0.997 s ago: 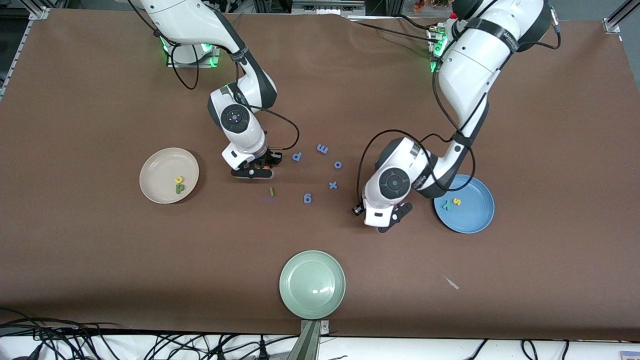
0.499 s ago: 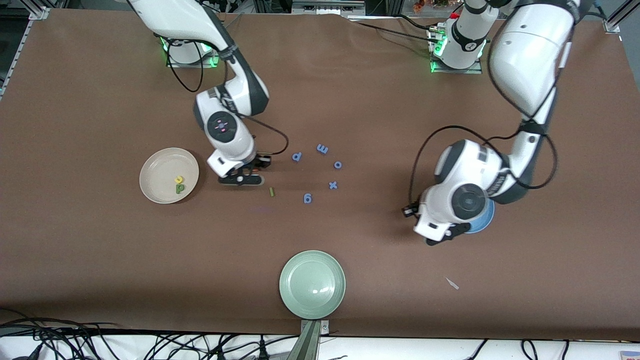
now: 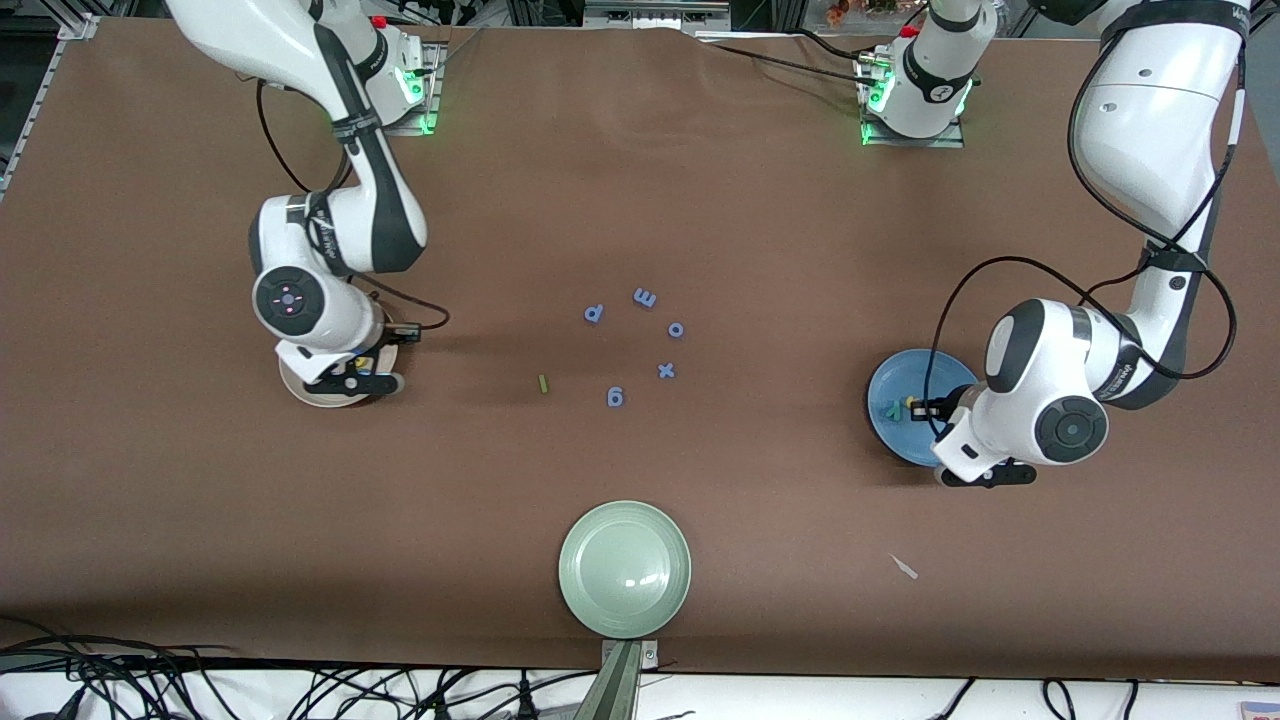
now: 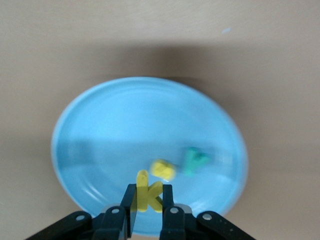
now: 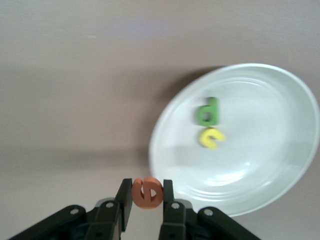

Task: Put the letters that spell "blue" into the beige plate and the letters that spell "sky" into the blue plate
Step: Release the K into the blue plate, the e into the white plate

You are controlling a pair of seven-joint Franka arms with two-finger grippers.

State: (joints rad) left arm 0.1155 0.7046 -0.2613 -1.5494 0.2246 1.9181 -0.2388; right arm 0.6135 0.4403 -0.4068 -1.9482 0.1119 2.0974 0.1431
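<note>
My right gripper point(image 5: 146, 200) is shut on the orange e point(image 5: 146, 192) and hangs over the rim of the beige plate point(image 5: 260, 150). In that plate lie the green d point(image 5: 207, 112) and the yellow u point(image 5: 211, 138). In the front view the right gripper point(image 3: 345, 382) hides most of the beige plate point(image 3: 298, 390). My left gripper point(image 4: 147, 202) is shut on the yellow k point(image 4: 147, 192) over the edge of the blue plate point(image 4: 125, 125), where the yellow s point(image 4: 163, 170) and teal y point(image 4: 195, 161) lie. The olive l point(image 3: 543, 383) lies on the table's middle.
Several blue letters point(image 3: 645, 297) lie scattered mid-table beside the olive l. A pale green plate point(image 3: 625, 568) sits near the table's front edge. A small scrap point(image 3: 904, 567) lies nearer the camera than the blue plate point(image 3: 900, 385).
The right arm swung from the table's middle to the beige plate with the orange e. The left arm moved toward its end of the table, to the blue plate's edge.
</note>
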